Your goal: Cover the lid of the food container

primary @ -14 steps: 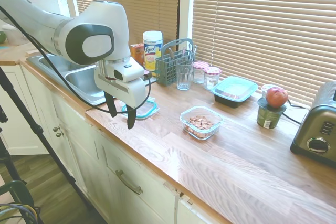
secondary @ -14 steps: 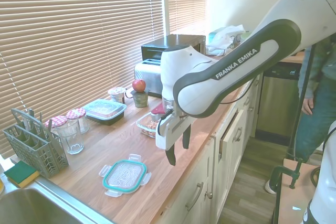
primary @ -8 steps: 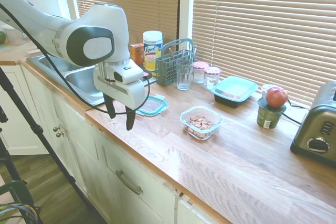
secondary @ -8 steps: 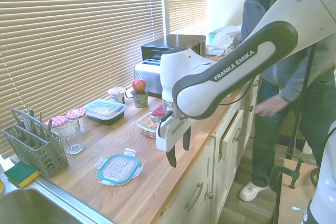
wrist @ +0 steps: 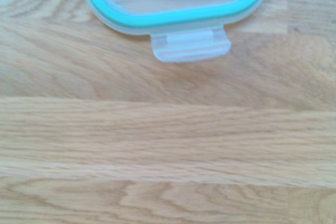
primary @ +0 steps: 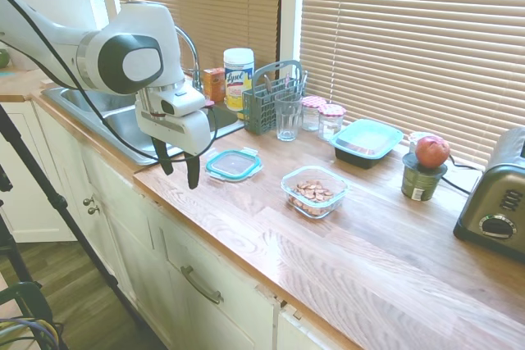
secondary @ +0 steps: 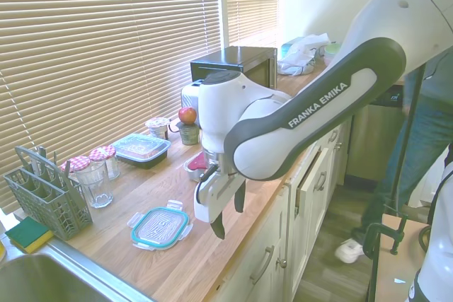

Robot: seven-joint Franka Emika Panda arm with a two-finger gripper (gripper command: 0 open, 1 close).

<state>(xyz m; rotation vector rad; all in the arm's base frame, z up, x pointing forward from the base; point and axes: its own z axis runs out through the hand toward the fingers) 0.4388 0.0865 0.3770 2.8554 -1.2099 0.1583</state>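
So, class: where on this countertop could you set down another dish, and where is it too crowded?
Free: the wooden countertop in front of the food container, towards the toaster. Crowded: the window side, from the Lysol tub and cutlery basket to the teal-lidded tray.

the counter (primary: 344, 243) is made of wood, with a smooth, faintly glossy finish and a clear grain seen in the wrist view. the lid (primary: 234, 164) is formed of clear plastic, edged by a teal rim and frosted tabs (wrist: 191, 46). the food container (primary: 314, 192) is seen as transparent and glossy, glass or plastic cannot be told. the gripper (primary: 176, 171) is fitted with dark matt fingers under a glossy white plastic shell. the sink (primary: 123, 120) is made of brushed metal. the toaster (primary: 499, 198) is clad in shiny metal. the cutlery basket (primary: 272, 96) is moulded in grey plastic.
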